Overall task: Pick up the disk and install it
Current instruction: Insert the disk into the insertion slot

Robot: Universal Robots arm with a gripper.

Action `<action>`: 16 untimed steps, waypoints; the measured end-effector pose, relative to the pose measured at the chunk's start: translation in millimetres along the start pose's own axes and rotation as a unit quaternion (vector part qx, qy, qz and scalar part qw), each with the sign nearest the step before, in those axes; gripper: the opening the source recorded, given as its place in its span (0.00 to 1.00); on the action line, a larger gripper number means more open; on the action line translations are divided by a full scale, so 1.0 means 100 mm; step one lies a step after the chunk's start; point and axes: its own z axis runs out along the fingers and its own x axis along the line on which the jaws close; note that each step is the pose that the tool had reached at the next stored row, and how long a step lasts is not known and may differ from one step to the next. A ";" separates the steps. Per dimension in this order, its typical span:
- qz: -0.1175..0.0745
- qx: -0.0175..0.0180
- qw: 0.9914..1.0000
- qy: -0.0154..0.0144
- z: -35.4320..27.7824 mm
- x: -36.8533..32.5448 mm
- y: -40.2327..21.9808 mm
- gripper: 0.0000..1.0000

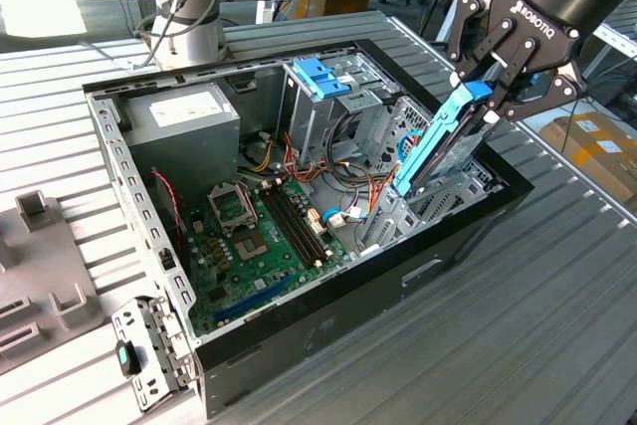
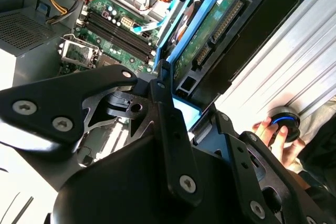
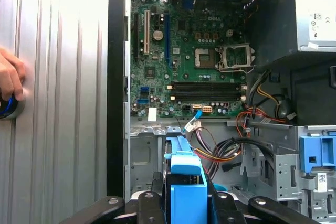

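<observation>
- The tool (image 1: 488, 97) was clamped on the upper end of the disk (image 1: 438, 146), its fingers pressed against the blue side rails. It was above the open computer case (image 1: 398, 286) on the ribbed metal counter (image 1: 537, 335).
- In the exterior view the disk stood steeply tilted at the case's 3 o'clock side. Its lower end was down inside the metal drive bay (image 1: 453, 191) and its upper end leaned toward 1 o'clock. Whether it was seated could not be told.
- Its green circuit board (image 2: 210, 30) showed bare in the second wrist view, so the drive was probably best held by its rails and metal edges, never by that face.
- The drive looked stiff and dense, likely heavy for its size and unforgiving of knocks. The smooth plastic rails could slip or flex under a one-ended grip.
- The motherboard (image 1: 249, 236) lay at the case's centre, with the grey power supply (image 1: 184, 121) near 10 o'clock.
- A person's hand (image 3: 9, 80) rested on a round blue-ringed button (image 3: 8, 109) on the counter.
</observation>
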 end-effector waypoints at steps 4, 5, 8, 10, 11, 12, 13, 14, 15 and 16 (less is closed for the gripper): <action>0.000 0.000 1.000 0.000 0.009 0.005 0.001 0.37; 0.000 0.000 1.000 0.000 0.010 0.007 0.004 0.37; 0.000 0.000 1.000 0.000 0.014 0.008 0.012 0.37; 0.000 0.000 1.000 0.000 0.017 0.009 0.015 0.37; 0.000 0.000 1.000 0.000 0.018 0.009 0.016 0.37; 0.000 0.000 1.000 0.000 0.019 0.009 0.018 0.37; 0.000 0.000 1.000 0.000 0.020 0.009 0.020 0.37; 0.000 0.000 1.000 0.000 0.022 0.009 0.025 0.37; 0.000 0.000 1.000 0.000 0.023 0.009 0.027 0.37; 0.000 0.000 1.000 0.000 0.023 0.009 0.028 0.37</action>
